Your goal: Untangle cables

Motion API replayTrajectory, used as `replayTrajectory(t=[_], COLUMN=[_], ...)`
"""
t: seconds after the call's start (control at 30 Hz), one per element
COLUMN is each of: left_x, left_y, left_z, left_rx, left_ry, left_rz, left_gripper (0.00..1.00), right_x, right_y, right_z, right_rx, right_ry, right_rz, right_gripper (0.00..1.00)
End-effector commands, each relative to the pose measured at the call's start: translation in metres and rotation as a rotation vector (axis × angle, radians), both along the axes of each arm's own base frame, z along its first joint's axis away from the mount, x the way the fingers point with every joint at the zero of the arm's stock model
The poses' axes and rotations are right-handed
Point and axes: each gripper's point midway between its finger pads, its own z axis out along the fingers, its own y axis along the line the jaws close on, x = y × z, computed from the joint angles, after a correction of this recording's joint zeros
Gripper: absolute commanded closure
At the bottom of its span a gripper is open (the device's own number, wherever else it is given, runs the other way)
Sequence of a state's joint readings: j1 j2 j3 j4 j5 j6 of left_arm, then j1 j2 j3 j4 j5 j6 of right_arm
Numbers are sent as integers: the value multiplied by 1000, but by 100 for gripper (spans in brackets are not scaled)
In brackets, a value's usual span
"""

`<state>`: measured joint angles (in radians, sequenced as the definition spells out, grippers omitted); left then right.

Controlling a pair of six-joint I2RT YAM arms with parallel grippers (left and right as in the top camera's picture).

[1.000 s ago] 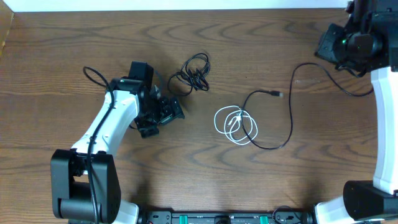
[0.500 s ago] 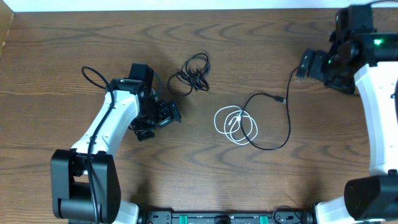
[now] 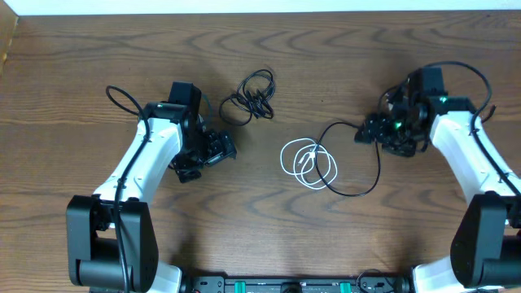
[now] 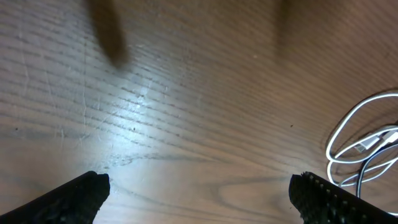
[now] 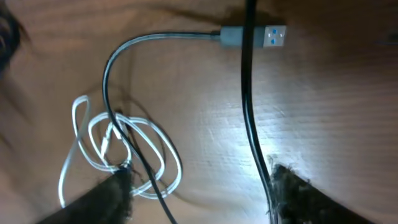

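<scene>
on the wooden table [image 3: 81, 65], the right gripper [image 5: 202, 183] hovers, jaws apart, over the long black cable [image 5: 247, 93] near its usb plug [image 5: 252, 37], probably to draw it off the white cable [image 3: 307, 163] it crosses, while the left gripper [image 4: 199, 186], jaws wide and empty, hovers near the bundled black cable [image 3: 252, 98].

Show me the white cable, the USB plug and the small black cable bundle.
white cable [image 3: 308, 163]: overhead view, inner strands of its coil.
USB plug [image 5: 272, 36]: right wrist view, its metal tip.
black cable bundle [image 3: 254, 96]: overhead view, centre of the tangle.
</scene>
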<state>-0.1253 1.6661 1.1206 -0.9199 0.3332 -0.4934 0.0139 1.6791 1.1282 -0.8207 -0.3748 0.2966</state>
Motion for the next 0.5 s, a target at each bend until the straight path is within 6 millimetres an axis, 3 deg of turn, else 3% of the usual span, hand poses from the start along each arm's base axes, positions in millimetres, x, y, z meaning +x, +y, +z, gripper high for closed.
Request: replayTrajectory(t=[0.0,0.1,0.23,0.37,0.47], left_x=[-3,-3,-3,-4,-4], left_y=[3,3,3,3,3], left_z=[-2,-2,-2,-2,-2], left_rx=[14,15,15,15,15], left_ry=[6,10,9,10,10], left_rz=[-12,-12,-12,-12,-12], left_gripper=[2,2,2,2,2], right_x=[-8,-12,-13,-13,-12], right_y=[6,0,-14,-27,-30], right_z=[-10,-18,-24,-27,-28], right_rx=[37,-3,-86,-164,-185], right_ry=[8,20,32,33,24], right_rz=[13,3,-17,-31,-18], right_gripper=[48,56,55,42,41])
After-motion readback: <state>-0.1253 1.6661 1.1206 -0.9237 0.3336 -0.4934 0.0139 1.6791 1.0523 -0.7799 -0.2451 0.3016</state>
